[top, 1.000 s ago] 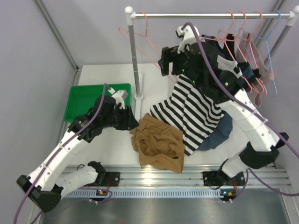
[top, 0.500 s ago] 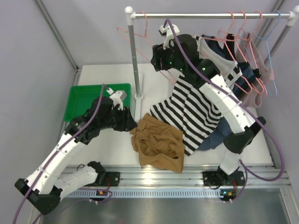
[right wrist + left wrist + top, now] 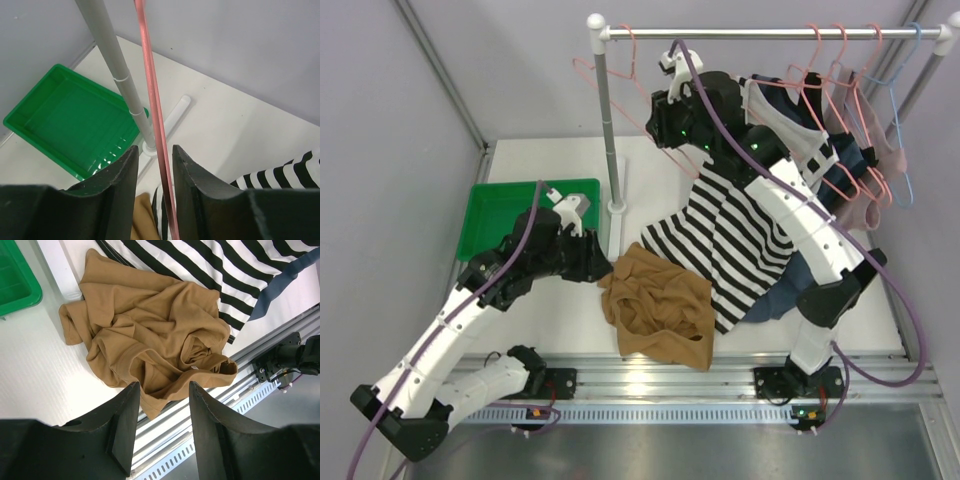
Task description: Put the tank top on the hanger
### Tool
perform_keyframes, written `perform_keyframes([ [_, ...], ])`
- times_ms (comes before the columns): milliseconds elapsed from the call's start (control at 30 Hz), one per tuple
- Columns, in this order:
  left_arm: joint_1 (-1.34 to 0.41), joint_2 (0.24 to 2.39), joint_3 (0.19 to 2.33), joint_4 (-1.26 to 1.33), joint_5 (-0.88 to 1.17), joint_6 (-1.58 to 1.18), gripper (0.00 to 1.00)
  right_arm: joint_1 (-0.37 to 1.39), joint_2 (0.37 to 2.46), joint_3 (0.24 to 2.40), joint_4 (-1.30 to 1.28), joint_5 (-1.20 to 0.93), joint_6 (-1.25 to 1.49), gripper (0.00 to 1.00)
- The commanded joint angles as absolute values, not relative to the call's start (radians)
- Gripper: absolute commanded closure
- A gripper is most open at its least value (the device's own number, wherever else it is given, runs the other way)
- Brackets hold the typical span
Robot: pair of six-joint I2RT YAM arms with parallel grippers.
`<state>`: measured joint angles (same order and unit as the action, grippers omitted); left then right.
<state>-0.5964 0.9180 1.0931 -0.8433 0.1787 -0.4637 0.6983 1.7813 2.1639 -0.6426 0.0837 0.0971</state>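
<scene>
The tan tank top [image 3: 655, 305] lies crumpled on the white table near its front edge, and fills the left wrist view [image 3: 150, 335]. My left gripper [image 3: 600, 262] is open and empty just left of it, its jaws [image 3: 163, 387] over the top's near hem. The bare pink hanger [image 3: 634, 60] hangs at the left end of the rail. My right gripper [image 3: 660, 125] is open at the hanger's lower right part. In the right wrist view the pink wire [image 3: 156, 115] runs between the two spread fingers of the right gripper [image 3: 154, 150], with a gap on each side.
A black-and-white striped top [image 3: 730, 235] lies right of the tank top, over a navy garment [image 3: 790, 285]. A green tray [image 3: 500, 215] sits at the left. The rack's upright pole [image 3: 607, 130] stands beside the tray. Several more hangers, one blue [image 3: 898, 130], crowd the rail's right end.
My right arm has swung left along the rail to the bare pink hanger, and its jaws now straddle the wire. The left arm and the tank top have hardly moved.
</scene>
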Motion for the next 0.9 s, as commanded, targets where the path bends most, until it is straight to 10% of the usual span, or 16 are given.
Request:
perform_keyframes([
  [0, -0.598, 0.897, 1.109, -0.848, 0.167, -0.448, 0.51, 0.69, 1.796, 2.226, -0.615, 0.072, 0.097, 0.67],
  [433, -0.598, 0.884, 1.112, -0.862, 0.153, -0.451, 0.51, 0.692, 1.838, 2.272, -0.641, 0.055, 0.092, 0.7],
  [867, -0.598, 0.876, 1.117, -0.865, 0.15, -0.456, 0.51, 0.69, 1.829, 2.283, -0.631, 0.092, 0.1, 1.0],
])
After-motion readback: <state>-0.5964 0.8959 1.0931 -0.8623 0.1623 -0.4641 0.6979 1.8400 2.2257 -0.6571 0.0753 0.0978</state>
